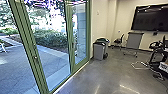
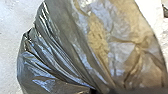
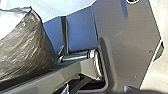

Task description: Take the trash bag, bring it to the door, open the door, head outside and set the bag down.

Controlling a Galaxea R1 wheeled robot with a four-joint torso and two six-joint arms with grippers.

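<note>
In the left wrist view the trash bag (image 2: 60, 47), dark and shiny with a paler see-through part, hangs with its folds drawn together at my left gripper (image 2: 94, 90), which is shut on it. The right wrist view has part of the same bag (image 3: 30, 47) beside my own plate and jointed bar. Green-framed glass doors (image 1: 40, 72) stand on the left of the head view, with a small handle (image 1: 35, 57) on the frame. How my right gripper stands, I cannot tell.
Beyond the glass are paving (image 1: 17, 65) and bushes (image 1: 50, 37). Grey bins (image 1: 99, 51) stand by the wall just past the doors. Farther right are a grey board (image 1: 134, 41), chairs, a wall screen (image 1: 150, 18), and a dark stand with cables on the floor.
</note>
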